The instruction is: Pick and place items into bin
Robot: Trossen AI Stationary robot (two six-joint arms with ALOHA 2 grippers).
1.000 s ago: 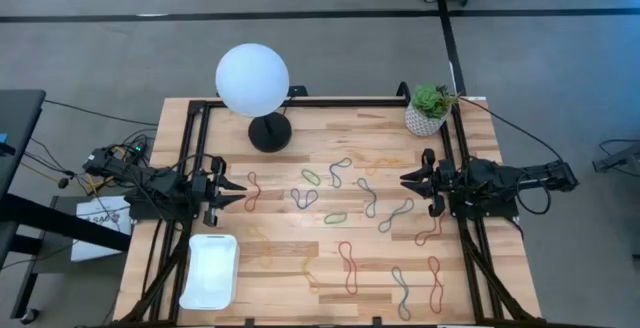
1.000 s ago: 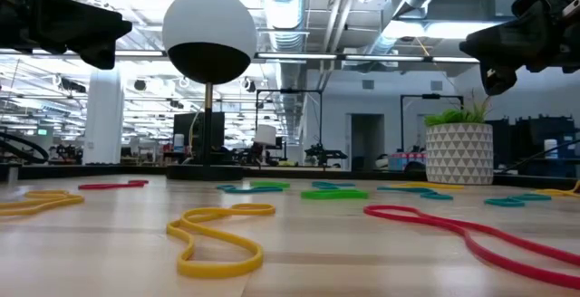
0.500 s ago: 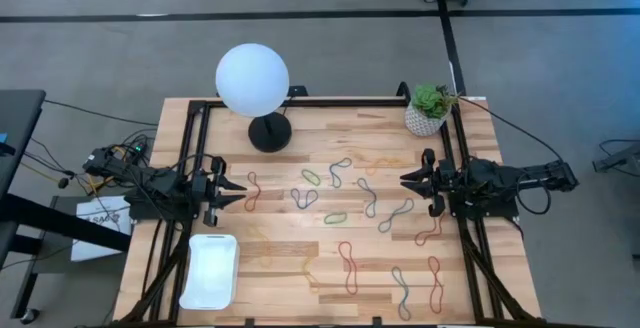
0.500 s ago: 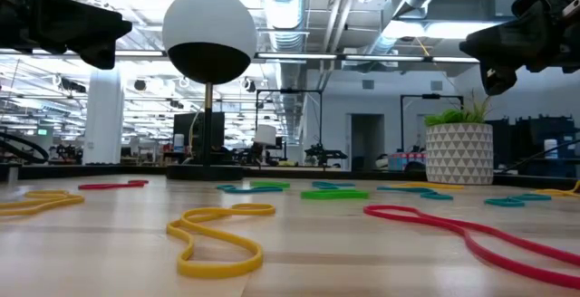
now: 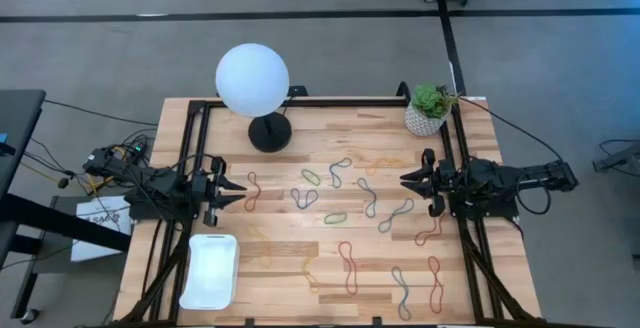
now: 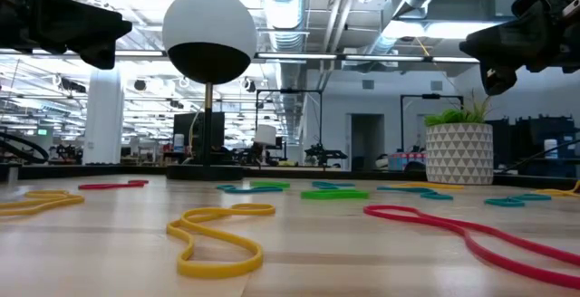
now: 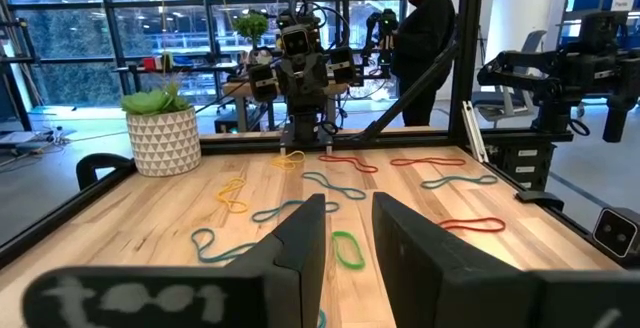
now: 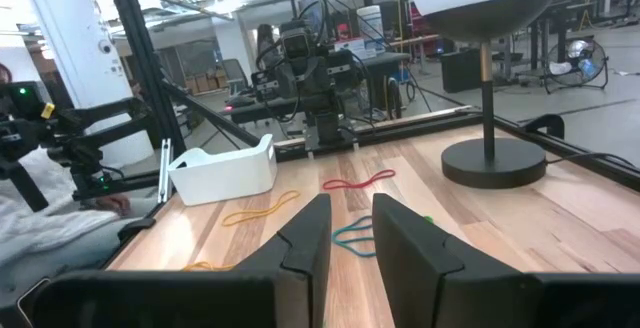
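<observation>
Many thin rubber bands lie flat on the wooden table, among them a red one (image 5: 252, 192), a blue-grey one (image 5: 304, 198), a green one (image 5: 335, 217) and a red one (image 5: 349, 266). In the low view a yellow band (image 6: 217, 238) and a red band (image 6: 462, 234) lie nearest. The white bin (image 5: 210, 270) sits at the near left, also seen as the bin (image 8: 222, 171). My left gripper (image 5: 238, 195) hovers level at the left edge, open, with nothing between its fingers (image 7: 305, 238). At the right edge my right gripper (image 5: 404, 180) likewise hovers open, with nothing between its fingers (image 8: 310, 233).
A white globe lamp (image 5: 253, 80) on a black base stands at the far left-centre. A potted plant (image 5: 428, 110) stands at the far right corner. Black frame rails (image 5: 455, 148) run along the table's sides. A person (image 7: 425, 38) stands beyond the table.
</observation>
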